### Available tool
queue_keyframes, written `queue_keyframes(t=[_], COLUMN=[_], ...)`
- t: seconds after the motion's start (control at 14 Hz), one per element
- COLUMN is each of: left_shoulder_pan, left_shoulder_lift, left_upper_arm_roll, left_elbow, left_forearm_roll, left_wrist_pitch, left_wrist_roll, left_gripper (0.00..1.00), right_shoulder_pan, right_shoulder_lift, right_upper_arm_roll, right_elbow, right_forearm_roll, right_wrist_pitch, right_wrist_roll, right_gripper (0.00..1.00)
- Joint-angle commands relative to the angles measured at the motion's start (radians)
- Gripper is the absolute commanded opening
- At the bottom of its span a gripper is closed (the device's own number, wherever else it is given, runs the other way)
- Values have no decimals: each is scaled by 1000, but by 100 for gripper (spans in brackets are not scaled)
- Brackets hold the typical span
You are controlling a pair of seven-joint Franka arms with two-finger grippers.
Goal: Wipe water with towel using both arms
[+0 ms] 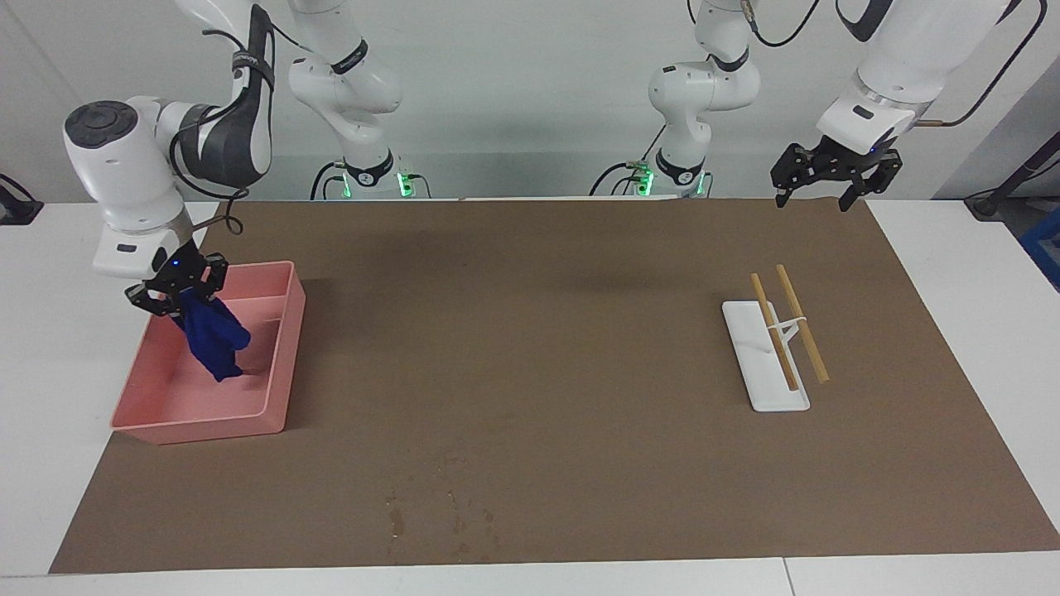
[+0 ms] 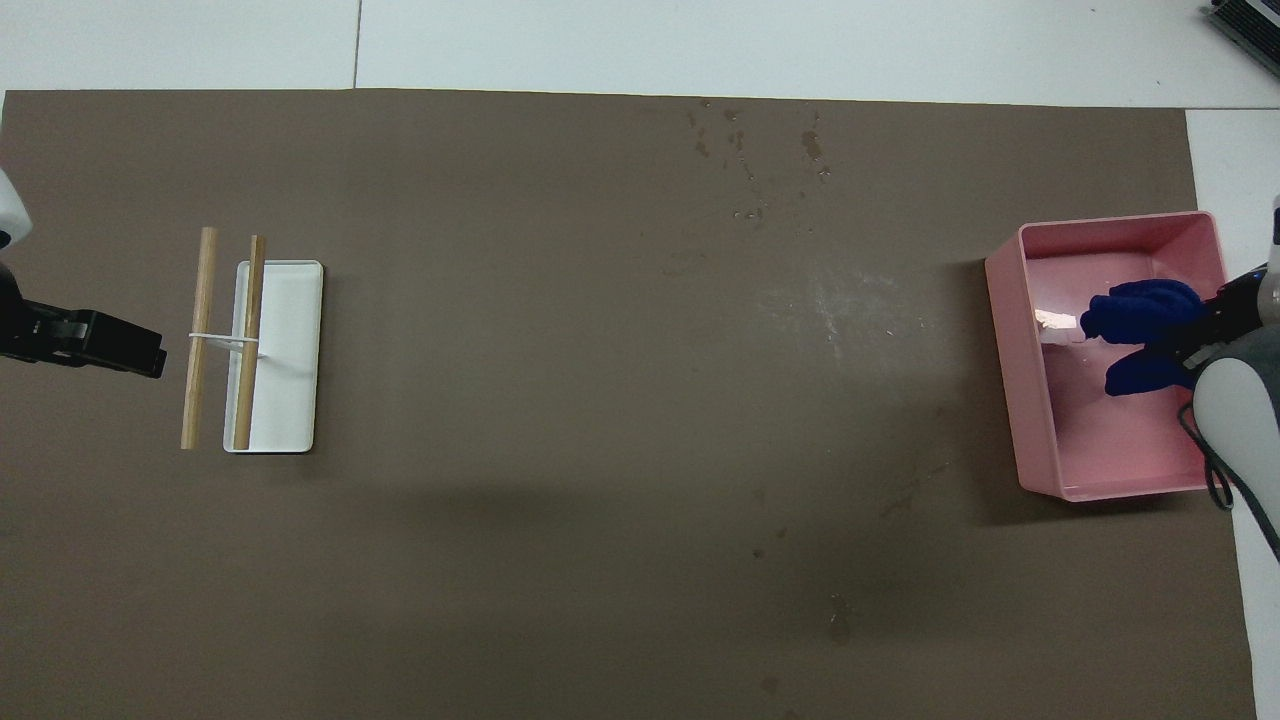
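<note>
The right pincer (image 1: 177, 291) dangles a blue towel (image 1: 213, 341) into the pink bin (image 1: 277, 364).

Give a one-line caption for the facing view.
Right gripper dangles a blue towel into the pink bin; left gripper waits open.
</note>
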Motion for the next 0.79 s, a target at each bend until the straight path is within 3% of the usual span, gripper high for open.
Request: queue_keyframes(t=[0.0,0.21,0.43,0.72], left_shoulder_pan=[2,2,2,2], left_shoulder_lift=[-30,-30,-30,-30], left_upper_arm_roll=[2,2,2,2], left_elbow=[-34,-34,-34,-34], left_forearm_roll=[-4,-4,-4,-4], left_wrist_pitch=[7,9,9,7], left_wrist_roll=[-10,-10,-10,-10], left_gripper=[100,100,100,100], right_shoulder_pan=[-18,-1,-1,0], right_shoulder_lift=[-18,-24,-28,-62], right_upper_arm_roll=[12,21,72,133], right_elbow=[35,167,380,422], right_forearm_roll=[59,87,148,156], right_wrist_pitch=[-46,-203,-447,-482], right_wrist_roll=[2,93,257,313], right_gripper=[100,100,100,100])
